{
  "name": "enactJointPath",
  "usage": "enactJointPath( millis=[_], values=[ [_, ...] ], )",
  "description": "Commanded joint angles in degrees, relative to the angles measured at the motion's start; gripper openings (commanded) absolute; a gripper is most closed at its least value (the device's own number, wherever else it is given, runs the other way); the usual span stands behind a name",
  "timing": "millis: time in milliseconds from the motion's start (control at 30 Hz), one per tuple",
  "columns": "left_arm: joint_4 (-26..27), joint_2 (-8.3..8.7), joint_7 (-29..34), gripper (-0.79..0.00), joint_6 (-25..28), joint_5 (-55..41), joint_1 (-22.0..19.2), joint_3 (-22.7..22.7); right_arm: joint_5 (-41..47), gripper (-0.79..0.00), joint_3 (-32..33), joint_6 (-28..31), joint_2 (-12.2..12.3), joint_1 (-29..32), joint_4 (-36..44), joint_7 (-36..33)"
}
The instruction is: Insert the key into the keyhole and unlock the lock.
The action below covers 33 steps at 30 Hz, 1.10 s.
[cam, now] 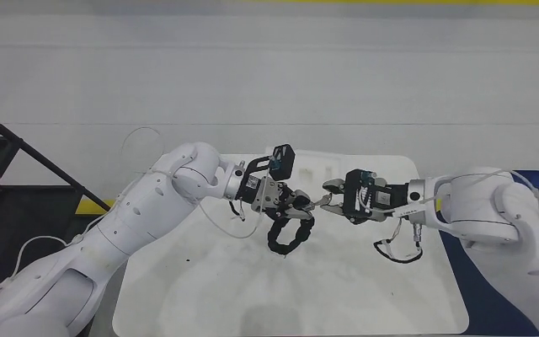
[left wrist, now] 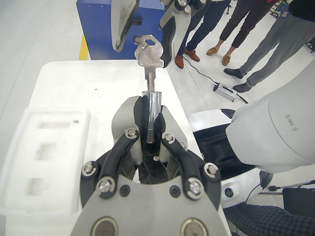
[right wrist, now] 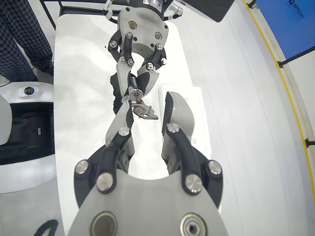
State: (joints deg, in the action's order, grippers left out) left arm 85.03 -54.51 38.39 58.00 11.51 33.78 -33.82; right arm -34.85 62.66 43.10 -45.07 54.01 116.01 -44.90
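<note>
The lock is a chrome cylinder (left wrist: 154,104) on a black cable loop (cam: 289,236). My left gripper (left wrist: 150,106) is shut on the cylinder and holds it above the table, keyhole end facing the other arm. A silver key (left wrist: 149,53) sticks out of the keyhole (right wrist: 136,95), its blade partly inside. My right gripper (right wrist: 147,108) is open and straddles the key's head (right wrist: 142,112). One pad (left wrist: 168,42) lies close against the head's edge and the other finger (left wrist: 123,20) stands apart from it. From above, both grippers meet nose to nose at mid-table (cam: 318,202).
A white foam tray (left wrist: 44,158) with rectangular recesses lies on the white table (cam: 253,286) just behind the grippers. A blue cabinet (left wrist: 98,25) stands beyond the table's right edge. Bare table surface lies in front of the arms.
</note>
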Motion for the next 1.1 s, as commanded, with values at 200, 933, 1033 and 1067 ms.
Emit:
enactJointPath(
  millis=[200,933,1033,1067],
  values=[
    [-0.43,-0.26,-0.71,-0.785,0.00,-0.10,-0.58,0.85,1.21,-0.785,1.15,-1.17,0.24,2.16,-0.56,0.97],
    [-0.78,-0.74,-2.90,-0.785,0.00,3.13,-2.11,2.16,14.08,-0.785,0.12,-5.18,0.32,0.80,-3.09,-5.59],
    [0.00,-0.74,-3.11,-0.785,0.00,7.17,-2.76,1.82,17.06,-0.785,-0.03,-8.03,0.22,0.33,-3.93,-6.53],
    [0.16,-0.76,-3.93,-0.785,0.00,8.23,-2.79,1.54,17.57,-0.785,-0.08,-8.94,0.19,0.17,-4.04,-6.92]
  ],
)
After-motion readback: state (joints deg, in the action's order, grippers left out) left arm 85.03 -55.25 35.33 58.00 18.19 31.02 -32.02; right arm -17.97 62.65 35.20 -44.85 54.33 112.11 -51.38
